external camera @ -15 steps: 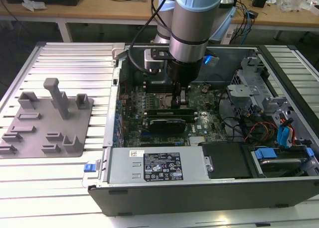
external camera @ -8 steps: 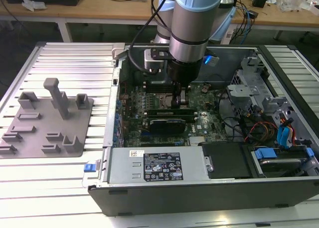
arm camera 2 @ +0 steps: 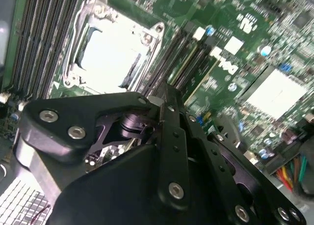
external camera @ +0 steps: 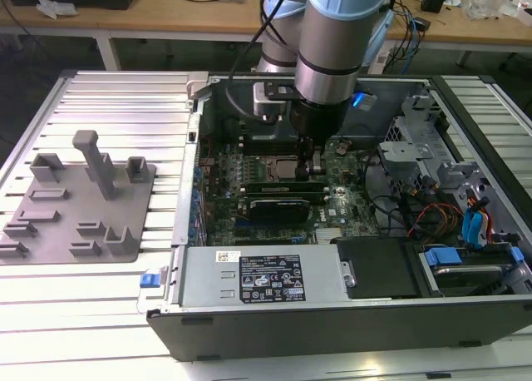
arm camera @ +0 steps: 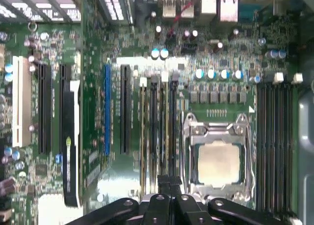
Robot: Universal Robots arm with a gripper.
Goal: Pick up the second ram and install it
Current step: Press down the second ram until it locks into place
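Open computer case (external camera: 465, 231), pincer (external camera: 309, 166) lowered onto second ram (external camera: 278, 187) beside CPU socket (arm camera: 219, 161)

My gripper (external camera: 312, 166) shows its own fingertips below my wrist in the exterior view, shut at the ram slots. The first wrist view's lower edge cuts off my fingers (arm camera: 164, 185). The board (arm camera 2: 255, 48) blurs at the second wrist view's upper right.

Wooden workbench (external camera: 166, 15) behind, cables (external camera: 411, 32) strewn; dark floor.
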